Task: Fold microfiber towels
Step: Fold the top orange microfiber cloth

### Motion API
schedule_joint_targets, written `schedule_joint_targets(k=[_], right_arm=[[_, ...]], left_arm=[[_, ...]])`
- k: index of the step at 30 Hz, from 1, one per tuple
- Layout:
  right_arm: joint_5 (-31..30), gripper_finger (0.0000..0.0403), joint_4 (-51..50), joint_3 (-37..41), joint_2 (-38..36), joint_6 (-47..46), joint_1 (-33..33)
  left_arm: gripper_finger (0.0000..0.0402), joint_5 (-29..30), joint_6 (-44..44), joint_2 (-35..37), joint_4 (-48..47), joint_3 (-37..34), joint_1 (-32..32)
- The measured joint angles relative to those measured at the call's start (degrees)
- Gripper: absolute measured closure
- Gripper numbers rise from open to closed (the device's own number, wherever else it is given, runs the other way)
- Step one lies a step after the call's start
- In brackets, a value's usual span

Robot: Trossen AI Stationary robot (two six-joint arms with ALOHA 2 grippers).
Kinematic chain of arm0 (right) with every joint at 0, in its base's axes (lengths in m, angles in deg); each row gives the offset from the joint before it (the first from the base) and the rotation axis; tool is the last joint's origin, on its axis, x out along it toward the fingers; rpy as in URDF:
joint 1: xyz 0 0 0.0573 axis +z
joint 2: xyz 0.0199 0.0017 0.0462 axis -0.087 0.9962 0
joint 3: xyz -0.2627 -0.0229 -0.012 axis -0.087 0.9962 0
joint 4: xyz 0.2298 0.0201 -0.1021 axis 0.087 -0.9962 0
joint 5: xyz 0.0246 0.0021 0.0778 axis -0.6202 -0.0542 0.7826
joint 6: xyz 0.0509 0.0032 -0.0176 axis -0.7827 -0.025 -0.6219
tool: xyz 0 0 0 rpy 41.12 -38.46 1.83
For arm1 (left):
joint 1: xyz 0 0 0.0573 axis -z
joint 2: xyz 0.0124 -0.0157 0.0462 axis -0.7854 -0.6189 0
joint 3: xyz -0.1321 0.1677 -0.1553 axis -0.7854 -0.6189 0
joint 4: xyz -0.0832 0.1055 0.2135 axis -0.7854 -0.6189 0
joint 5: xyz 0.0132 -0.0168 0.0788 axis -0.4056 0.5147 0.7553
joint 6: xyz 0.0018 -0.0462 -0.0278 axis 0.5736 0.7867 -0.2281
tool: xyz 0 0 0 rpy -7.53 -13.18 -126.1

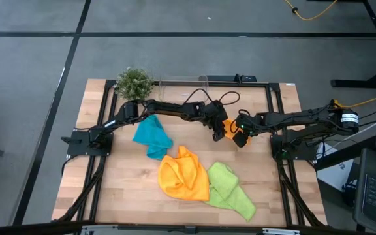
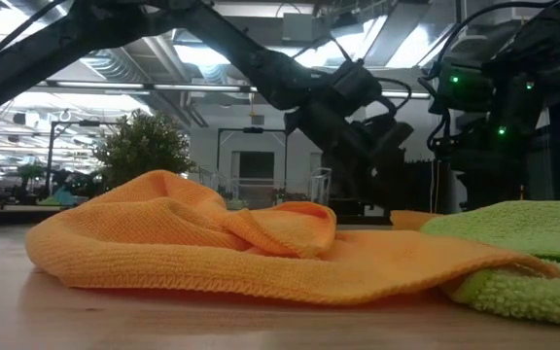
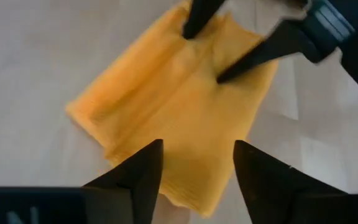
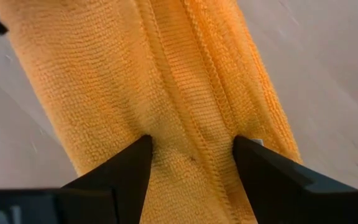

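High view: a small orange towel lies folded at the table's two o'clock, under both claws. The left gripper hovers spread; the right gripper presses spread fingers into it. Light and limp, it is best pinched at a corner or hemmed edge.

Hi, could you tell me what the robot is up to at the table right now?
Both arms are working on a small orange towel lying folded on the table. The right gripper presses its open fingers down on one end, while the left gripper, open, hovers over the other. A second orange towel, a teal towel and a lime green towel lie crumpled nearby, not yet folded.
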Motion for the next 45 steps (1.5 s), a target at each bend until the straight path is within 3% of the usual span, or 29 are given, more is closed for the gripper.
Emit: schedule_joint_targets(k=[5, 11, 20, 39, 45], right_arm=[[-0.1, 0.0171, 0.1, 0.0, 0.0, 0.1, 0.0], [-0.1, 0.0171, 0.1, 0.0, 0.0, -0.2, 0.0], [-0.6, 0.0171, 0.3, 0.0, 0.0, -0.1, 0.0], [-0.5, 0.0171, -1.2, -0.1, 0.0, -0.3, 0.0], [0.1, 0.0171, -4.8, -2.7, -1.1, -2.6, 0.0]], left_arm=[[0.0177, 2.1, -5.0, 0.0, 1.1, 0.0, -0.1], [0.0174, 2.1, -10.8, -2.1, 2.4, 0.0, 0.7], [0.0176, 7.8, -8.1, -3.8, 2.9, 0.2, 0.8], [0.0176, 10.2, -9.4, 0.8, -1.6, 0.0, 0.3], [0.0176, 9.7, -9.1, 4.4, -6.9, 0.0, 0.5]])
